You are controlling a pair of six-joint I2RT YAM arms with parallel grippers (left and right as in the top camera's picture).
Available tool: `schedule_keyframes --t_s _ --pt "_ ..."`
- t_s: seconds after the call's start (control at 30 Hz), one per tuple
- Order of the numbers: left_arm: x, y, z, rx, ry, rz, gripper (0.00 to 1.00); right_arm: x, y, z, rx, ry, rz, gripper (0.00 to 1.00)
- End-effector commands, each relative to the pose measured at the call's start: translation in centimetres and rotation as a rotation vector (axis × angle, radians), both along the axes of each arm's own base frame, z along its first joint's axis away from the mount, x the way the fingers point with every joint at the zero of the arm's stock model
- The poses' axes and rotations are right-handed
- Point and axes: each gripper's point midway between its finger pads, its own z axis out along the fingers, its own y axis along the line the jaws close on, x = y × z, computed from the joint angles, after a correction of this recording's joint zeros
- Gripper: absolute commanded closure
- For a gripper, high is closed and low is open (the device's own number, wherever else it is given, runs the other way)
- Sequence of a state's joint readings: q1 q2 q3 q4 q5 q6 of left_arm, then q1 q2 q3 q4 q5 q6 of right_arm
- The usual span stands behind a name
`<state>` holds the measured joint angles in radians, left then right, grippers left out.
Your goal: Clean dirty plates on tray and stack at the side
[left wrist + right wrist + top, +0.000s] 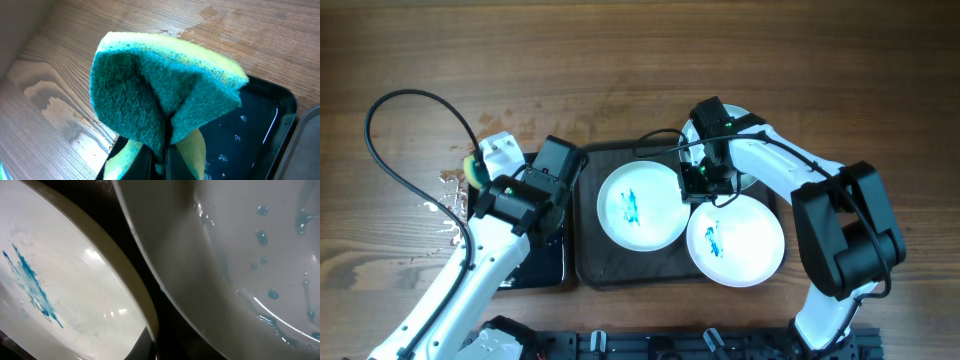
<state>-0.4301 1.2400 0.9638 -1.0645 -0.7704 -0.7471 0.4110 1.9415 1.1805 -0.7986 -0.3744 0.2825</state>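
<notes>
Both my grippers clamped right now

Left gripper [478,170] squeezes the sponge [165,95] over the black tray [260,130]; right gripper [708,182] pinches a wet plate [240,255] on the tray [588,215].

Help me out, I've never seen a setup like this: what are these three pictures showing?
Two robot arms work at a wooden table. One picture looks down from above; the others come from cameras on each wrist. The left gripper is shut on a green and yellow sponge above a small black tray. The right gripper is shut at the rim of the left one of two white plates with blue smears on the large dark tray.
</notes>
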Motion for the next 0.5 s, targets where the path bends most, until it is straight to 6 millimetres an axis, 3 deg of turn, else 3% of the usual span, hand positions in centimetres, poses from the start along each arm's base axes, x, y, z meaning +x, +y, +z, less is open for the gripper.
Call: schedule_keyframes --t_s 0.0,0.23,0.37,0.47 --pt "0.2 -0.5 -0.2 -0.039 -0.015 0.010 0.96 -0.4 -0.2 -1.2 -0.017 0.019 0.011 0.95" --pt "0.5 -2.4 -1.2 -0.154 0.003 -0.020 0.96 -0.3 -0.2 -1.2 -0.013 0.011 0.015 0.95" --pt "0.8 -5.9 -2.5 -0.356 0.035 -0.081 0.96 -0.2 -0.1 -1.2 -0.012 0.009 0.014 0.95" --pt "1.1 -9.6 -3.0 -0.554 0.060 -0.154 0.96 -0.2 -0.1 -1.2 -0.012 0.009 0.014 0.96"
